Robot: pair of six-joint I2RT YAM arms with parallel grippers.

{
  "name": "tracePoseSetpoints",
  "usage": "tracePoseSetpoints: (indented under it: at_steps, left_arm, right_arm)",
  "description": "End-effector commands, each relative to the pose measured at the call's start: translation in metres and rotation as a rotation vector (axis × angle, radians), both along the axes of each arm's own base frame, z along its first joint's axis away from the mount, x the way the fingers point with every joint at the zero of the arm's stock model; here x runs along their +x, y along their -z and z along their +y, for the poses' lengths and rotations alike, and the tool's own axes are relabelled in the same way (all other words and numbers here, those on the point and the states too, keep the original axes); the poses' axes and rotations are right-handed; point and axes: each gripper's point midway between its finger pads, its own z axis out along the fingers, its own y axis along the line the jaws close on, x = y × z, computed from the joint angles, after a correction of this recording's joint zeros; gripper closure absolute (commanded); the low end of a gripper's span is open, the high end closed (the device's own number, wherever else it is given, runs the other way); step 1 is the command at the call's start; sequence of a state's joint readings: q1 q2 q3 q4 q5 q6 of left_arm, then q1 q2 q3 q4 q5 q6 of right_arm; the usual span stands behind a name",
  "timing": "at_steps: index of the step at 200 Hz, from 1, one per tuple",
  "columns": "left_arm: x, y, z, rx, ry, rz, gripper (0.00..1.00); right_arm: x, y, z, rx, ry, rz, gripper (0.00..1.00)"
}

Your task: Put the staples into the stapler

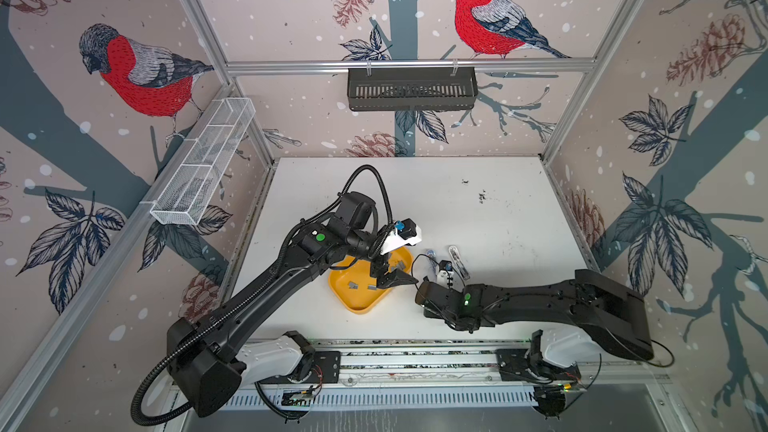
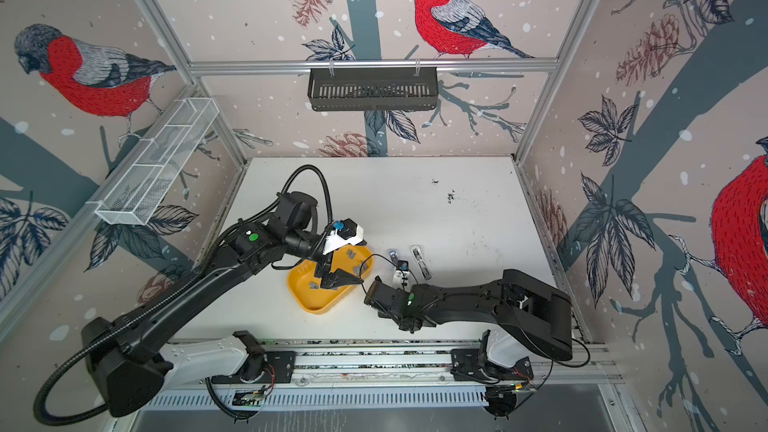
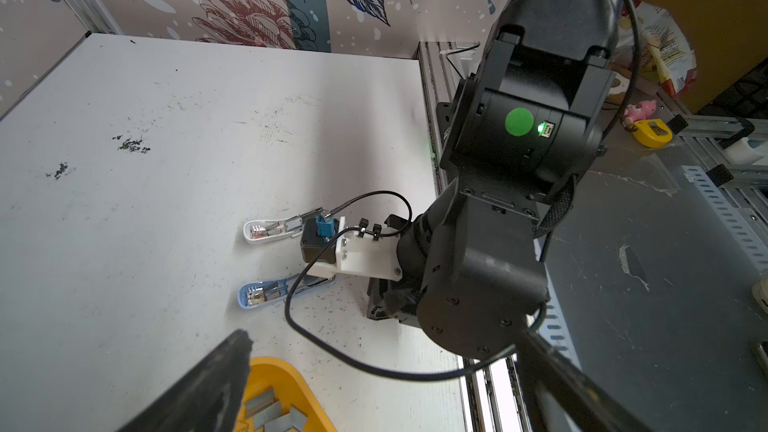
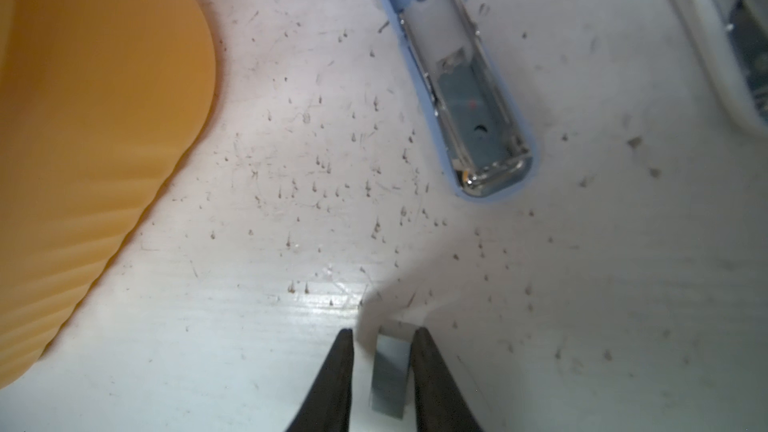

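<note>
progress: early, nothing loaded as far as I can judge | right jaws: narrowly apart astride one staple strip [image 4: 388, 376], touching one side, gap at the other | blue stapler [image 4: 465, 110]: open just ahead of them, channel looks empty | left jaws: wide apart above yellow tray [image 1: 361, 308] holding spare staples [image 1: 353, 284] | left to do: clamp, carry, seat | room: scuffed white surface [image 1: 498, 209], bullfinch-papered walls

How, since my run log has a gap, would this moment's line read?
left gripper open over yellow tray; right gripper straddling staple strip; blue stapler open
</note>
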State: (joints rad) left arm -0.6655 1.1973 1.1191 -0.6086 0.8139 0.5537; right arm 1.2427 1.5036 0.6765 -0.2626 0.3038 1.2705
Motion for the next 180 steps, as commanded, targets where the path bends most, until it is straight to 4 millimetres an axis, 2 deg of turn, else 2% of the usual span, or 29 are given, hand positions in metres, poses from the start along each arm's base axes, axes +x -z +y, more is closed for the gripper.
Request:
tracePoseSetpoints:
  at_steps: [1,52,95,180]
  left_arm:
    - [0.0018,-0.0045,-0.0013,-0.018,0.003,-0.025,0.02]
    - [0.0024,-0.0052,-0.0007,-0.018,-0.004,-0.030,0.02]
    - [0.0024,-0.0050,-0.0002,-0.017,-0.006,-0.031,0.02]
    - [0.0033,-0.0041,-0.0005,-0.015,-0.009,-0.029,0.02]
  right_arm:
    - [0.0003,0.0024,-0.0035,-0.059,-0.030,-0.011,0.73]
    - [-0.0014,0.0067,-0.0061,-0.128,-0.067,-0.016,0.75]
    - [-0.0019,0.0055,-0.0094,-0.176,-0.166,-0.029,0.76]
    - [-0.0052,0.0087,-0.0037,-0.211,-0.280,0.019,0.76]
